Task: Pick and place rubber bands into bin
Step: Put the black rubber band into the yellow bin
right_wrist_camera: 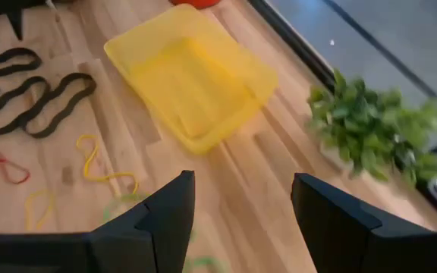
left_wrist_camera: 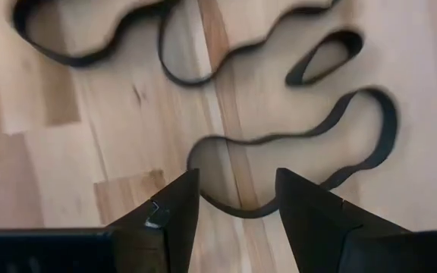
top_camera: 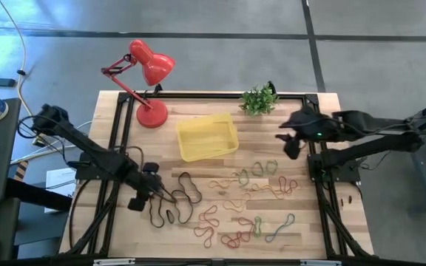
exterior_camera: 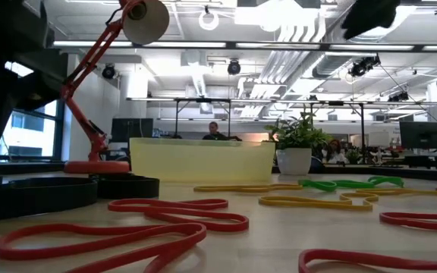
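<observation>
Bands of rubber lie scattered over the front half of my wooden table: from above I see black rubber bands at the left front, and red, orange, green and tan rubber bands spread to the right of them. The yellow bin sits behind them near the middle, with nothing inside that I can make out. A red desk lamp stands at the back left, a small potted plant at the back edge. My left gripper is down at the black loops; my right gripper hangs higher, right of the bin.

At table height, red bands fill the foreground, yellow and green ones lie farther back, and the bin's pale wall rises behind them. Only here does a person show, far off beyond the bin.

My left wrist camera shows what the others cannot: my left fingers stand apart over the wood, a curve of a black band lying between the tips, not pinched.

My right wrist camera looks down on the bin and plant; my right fingers are spread wide and hold nothing.

No writing is readable anywhere.
</observation>
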Action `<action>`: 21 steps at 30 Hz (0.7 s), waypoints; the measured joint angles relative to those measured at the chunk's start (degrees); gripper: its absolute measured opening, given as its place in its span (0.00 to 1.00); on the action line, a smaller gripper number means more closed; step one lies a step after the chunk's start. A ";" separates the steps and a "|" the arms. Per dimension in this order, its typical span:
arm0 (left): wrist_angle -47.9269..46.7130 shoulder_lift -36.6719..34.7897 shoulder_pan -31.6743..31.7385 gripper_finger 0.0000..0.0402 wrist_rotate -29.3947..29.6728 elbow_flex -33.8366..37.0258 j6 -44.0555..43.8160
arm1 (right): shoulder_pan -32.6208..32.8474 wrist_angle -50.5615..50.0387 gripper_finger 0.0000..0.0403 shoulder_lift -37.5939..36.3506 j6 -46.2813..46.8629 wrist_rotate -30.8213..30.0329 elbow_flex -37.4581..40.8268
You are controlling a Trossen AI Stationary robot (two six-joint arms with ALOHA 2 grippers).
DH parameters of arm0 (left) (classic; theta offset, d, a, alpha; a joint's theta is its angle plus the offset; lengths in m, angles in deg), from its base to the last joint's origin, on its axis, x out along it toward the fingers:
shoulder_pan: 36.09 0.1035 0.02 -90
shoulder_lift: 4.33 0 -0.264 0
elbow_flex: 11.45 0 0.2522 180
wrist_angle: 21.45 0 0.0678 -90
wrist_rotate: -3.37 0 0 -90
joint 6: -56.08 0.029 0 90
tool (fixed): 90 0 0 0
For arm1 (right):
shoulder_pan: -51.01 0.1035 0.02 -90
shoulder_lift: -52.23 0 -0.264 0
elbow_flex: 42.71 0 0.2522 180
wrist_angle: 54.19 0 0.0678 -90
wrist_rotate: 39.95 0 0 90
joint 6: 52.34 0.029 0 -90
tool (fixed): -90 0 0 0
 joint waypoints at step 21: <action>-1.07 13.66 -0.35 0.40 1.22 -1.10 -12.81 | 8.98 -7.86 0.52 -0.71 8.57 -9.86 0.02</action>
